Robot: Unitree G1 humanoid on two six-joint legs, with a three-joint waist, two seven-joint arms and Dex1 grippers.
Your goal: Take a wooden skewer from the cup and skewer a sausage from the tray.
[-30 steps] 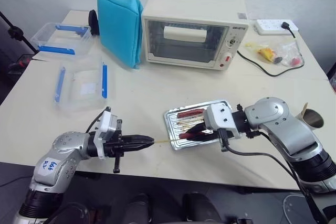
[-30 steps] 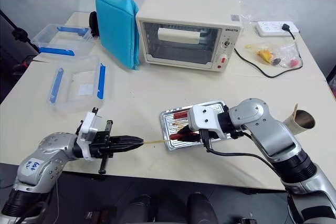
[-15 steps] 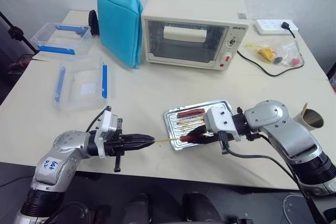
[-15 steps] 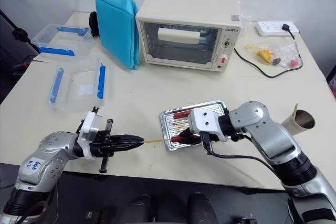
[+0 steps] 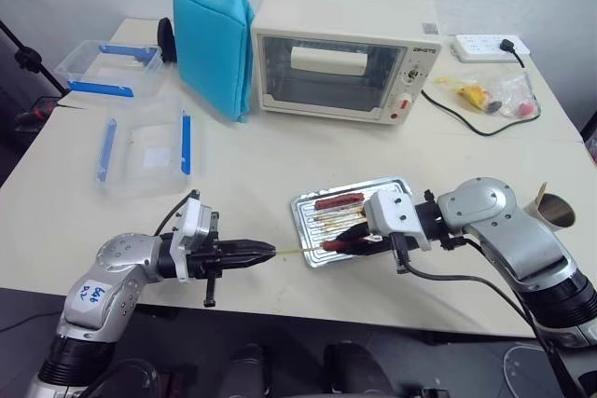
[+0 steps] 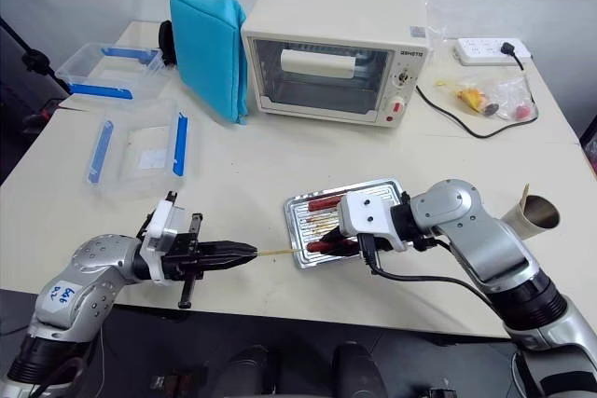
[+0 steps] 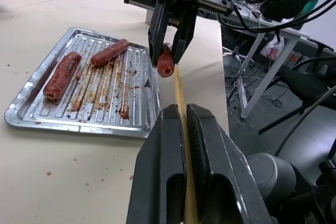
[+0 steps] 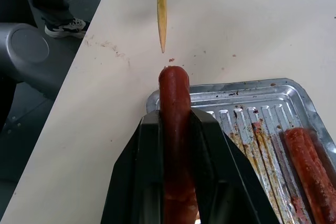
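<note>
Your left end effector (image 5: 265,250) is clamped on the wooden skewer (image 7: 179,94), its tip just short of the sausage (image 8: 175,109) gripped end-on in your right end effector (image 6: 322,246) — over the tray's (image 7: 84,121) near edge. Keep both axes aligned, push dead centre — off-centre, it bursts out sideways.

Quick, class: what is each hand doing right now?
Left hand: closed on the wooden skewer.
Right hand: closed on a sausage, its end facing the skewer's tip.
</note>
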